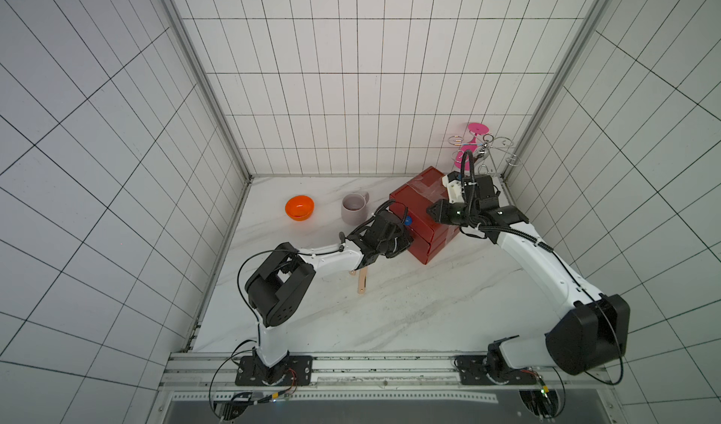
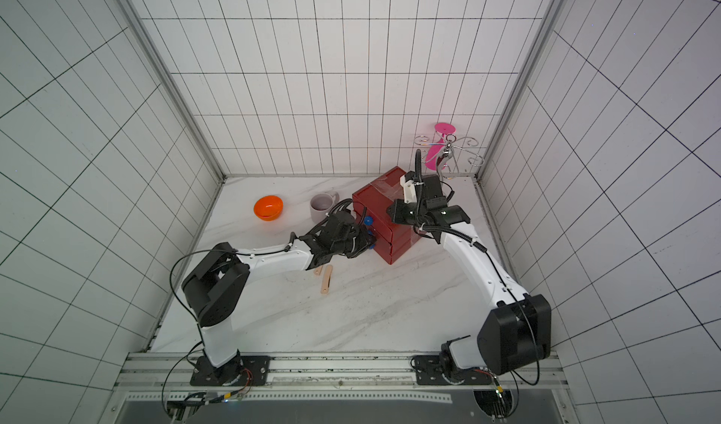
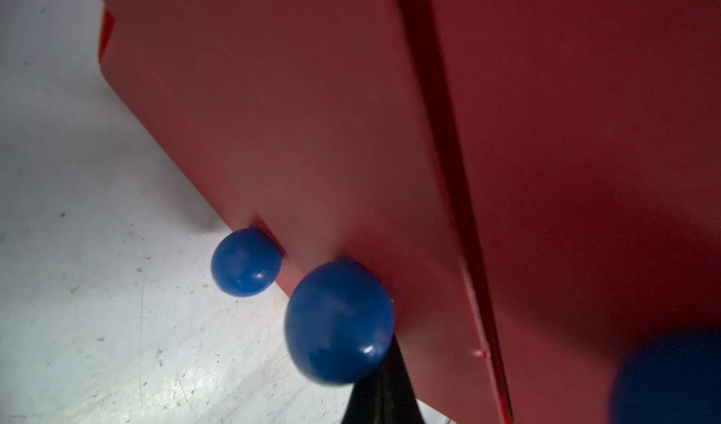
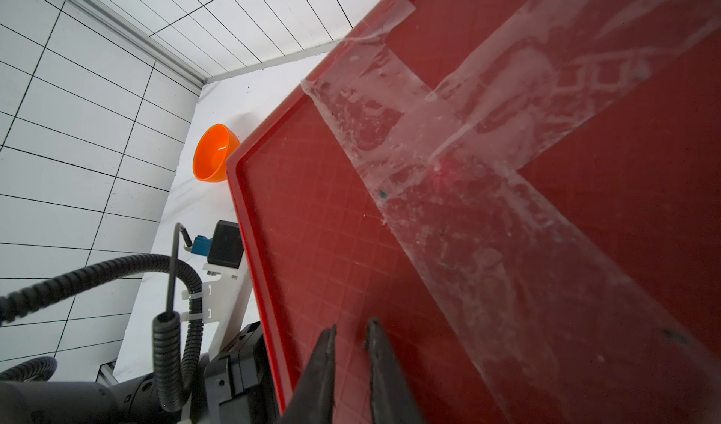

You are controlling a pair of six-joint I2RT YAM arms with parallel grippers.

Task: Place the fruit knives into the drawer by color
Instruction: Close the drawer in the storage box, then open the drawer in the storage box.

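Observation:
The red drawer chest stands at the back right of the table, with clear tape across its top. My left gripper is shut, its dark fingers pressed together right behind the middle blue knob on the drawer front. My right gripper rests on the chest's top near its edge, jaws a narrow gap apart with nothing between them. Two peach-pink fruit knives lie on the table under my left forearm.
An orange bowl and a pale mauve mug stand left of the chest. A wire rack with a pink glass stands in the back right corner. Tiled walls close in the table on three sides.

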